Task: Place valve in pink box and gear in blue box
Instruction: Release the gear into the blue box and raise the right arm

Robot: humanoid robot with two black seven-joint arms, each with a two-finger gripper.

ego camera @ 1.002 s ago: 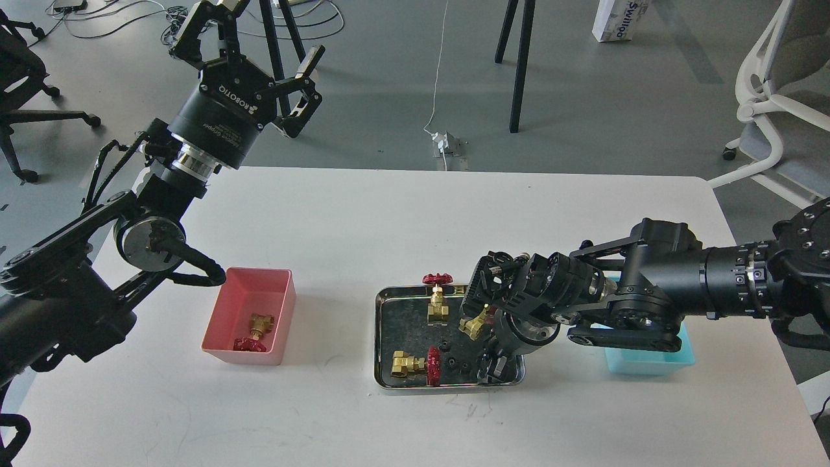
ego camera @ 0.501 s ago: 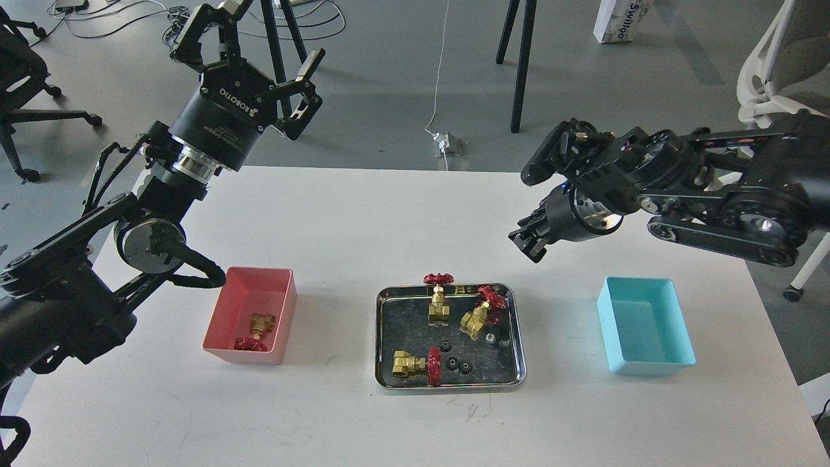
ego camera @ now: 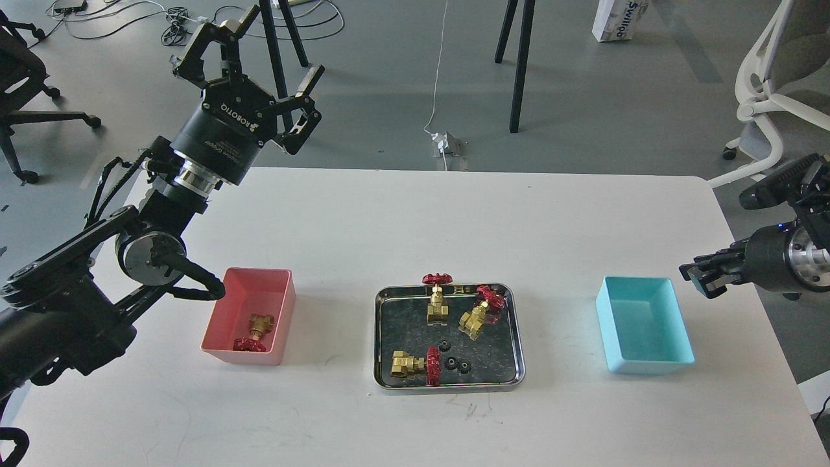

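Holding the left gripper (ego camera: 269, 65) high in the upper left of the frame, well above the table (ego camera: 389, 220), fingers splayed wide and gripping nothing. Probably parking it there to leave the path down to the pink box (ego camera: 285, 324) at lower left free.

Showing one valve (ego camera: 256, 331) lying on its side inside the pink box, red handwheel toward the near wall, so judging that part of the sorting as done.

Leaving three more valves (ego camera: 438, 301) in the steel tray (ego camera: 447, 386) at lower centre: one upright near the far rim, one tilted just beside it to the right, one lying flat near the front left corner. Also leaving three small black gears (ego camera: 450, 363) loose on the tray floor, just right of the flat valve and near the front rim.

Hanging the right gripper (ego camera: 703, 275) at the right edge of the frame, just right of the blue box (ego camera: 648, 366) and above the table. Seeing it dark and nearly end-on, so not being able to tell whether the fingers are apart or together, nor whether anything as tiny as a gear is pinched there.

Finding no gear visible on the floor of the blue box. Judging only the gear part of the job as remaining, with the gears calling for a fine pinch against the shiny tray floor.
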